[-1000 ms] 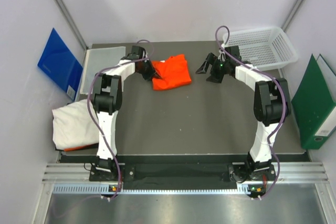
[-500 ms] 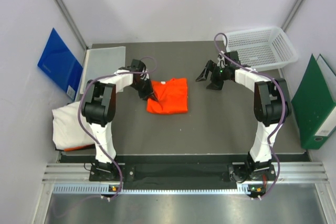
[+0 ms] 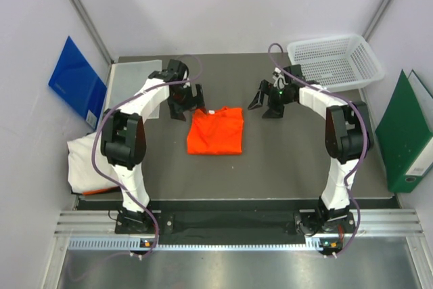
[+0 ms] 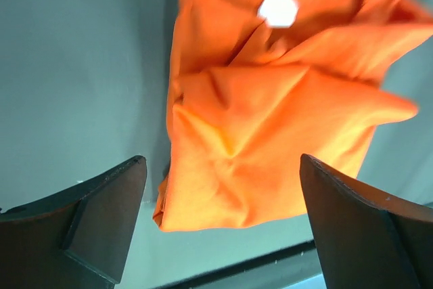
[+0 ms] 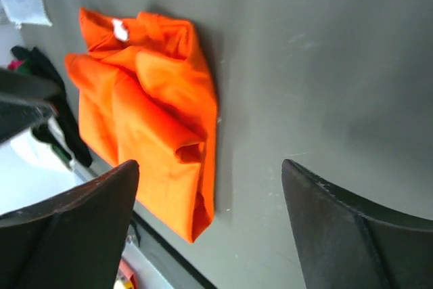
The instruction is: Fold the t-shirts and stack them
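The orange t-shirt [image 3: 215, 131] lies folded into a rough rectangle on the dark table, with nothing holding it. My left gripper [image 3: 188, 107] is open just behind the shirt's far left corner. In the left wrist view the orange t-shirt [image 4: 270, 120] lies creased below the left gripper [image 4: 222, 162], and no cloth sits between the wide jaws. My right gripper [image 3: 264, 105] stands open just to the right of the shirt's far right corner. From the right wrist, the orange t-shirt [image 5: 149, 120] is off to the left of the right gripper [image 5: 210, 164]. The white t-shirt [image 3: 91, 160] is folded flat at the table's near left corner.
A white mesh basket [image 3: 335, 60] stands at the back right corner. A clear plastic sheet [image 3: 132, 79] lies at the back left. A blue folder [image 3: 73, 80] leans on the left wall and a green binder [image 3: 406, 133] on the right wall.
The left gripper dragged the orange t-shirt toward the near side, then let go, opened wide and drew back. The shirt now lies flatter and nearer. The right gripper shifted slightly left.
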You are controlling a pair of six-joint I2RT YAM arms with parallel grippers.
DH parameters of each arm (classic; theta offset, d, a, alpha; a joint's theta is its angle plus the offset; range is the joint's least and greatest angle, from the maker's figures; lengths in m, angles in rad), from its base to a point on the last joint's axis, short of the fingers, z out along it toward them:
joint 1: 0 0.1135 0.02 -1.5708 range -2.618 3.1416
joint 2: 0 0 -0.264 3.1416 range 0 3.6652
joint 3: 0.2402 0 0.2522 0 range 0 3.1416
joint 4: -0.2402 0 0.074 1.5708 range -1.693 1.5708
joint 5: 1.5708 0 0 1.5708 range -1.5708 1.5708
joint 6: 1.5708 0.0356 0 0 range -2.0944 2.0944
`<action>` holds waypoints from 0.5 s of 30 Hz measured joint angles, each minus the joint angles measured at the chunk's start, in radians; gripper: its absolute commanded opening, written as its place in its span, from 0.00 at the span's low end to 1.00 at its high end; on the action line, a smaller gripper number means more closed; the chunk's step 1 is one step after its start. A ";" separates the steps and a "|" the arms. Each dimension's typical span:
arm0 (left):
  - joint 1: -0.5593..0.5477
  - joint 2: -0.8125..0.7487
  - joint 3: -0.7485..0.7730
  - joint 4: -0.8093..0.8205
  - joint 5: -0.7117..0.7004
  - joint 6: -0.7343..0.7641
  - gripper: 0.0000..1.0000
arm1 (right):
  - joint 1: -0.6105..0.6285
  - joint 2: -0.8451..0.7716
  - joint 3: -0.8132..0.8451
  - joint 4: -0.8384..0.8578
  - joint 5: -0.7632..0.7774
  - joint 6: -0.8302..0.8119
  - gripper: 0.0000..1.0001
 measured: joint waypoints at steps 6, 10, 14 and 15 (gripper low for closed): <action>0.000 0.007 0.069 -0.006 -0.023 -0.001 0.99 | 0.023 0.000 0.000 0.000 -0.078 0.024 0.62; 0.000 0.057 0.095 -0.002 -0.024 -0.014 0.99 | 0.050 0.008 0.015 0.000 -0.131 0.059 0.52; 0.000 0.116 0.096 0.003 -0.025 -0.027 0.95 | 0.081 0.041 0.072 -0.012 -0.167 0.075 0.46; 0.000 0.124 0.096 0.003 -0.026 -0.030 0.95 | 0.089 0.048 0.084 -0.019 -0.172 0.077 0.45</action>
